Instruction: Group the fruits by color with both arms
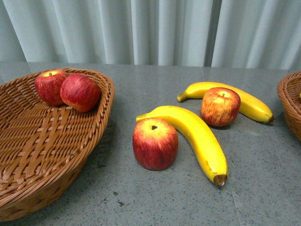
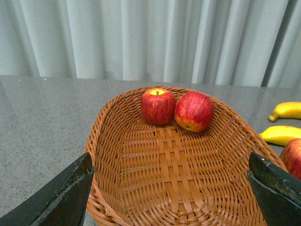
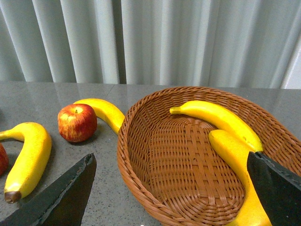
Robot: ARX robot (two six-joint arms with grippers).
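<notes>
Hovering empty-handed over the two baskets, with the sorting about half done.

The left gripper (image 2: 170,162) has its jaws spread wide with nothing between them, above the left basket (image 2: 96,132). There one basketed apple (image 2: 158,106) and its neighbour apple (image 2: 194,111) lie touching at the far end. The right gripper (image 3: 171,160) gapes just as empty over the right basket (image 3: 123,141), which holds one basketed banana (image 3: 216,117) beside a second basketed banana (image 3: 235,160). So red goes left and yellow right. Between the baskets, on the grey table (image 1: 141,202), the near apple (image 1: 155,143) touches the near banana (image 1: 197,134), and the far apple (image 1: 220,106) sits against the far banana (image 1: 249,103). Each arm seems placed to reach inward for its own colour.
</notes>
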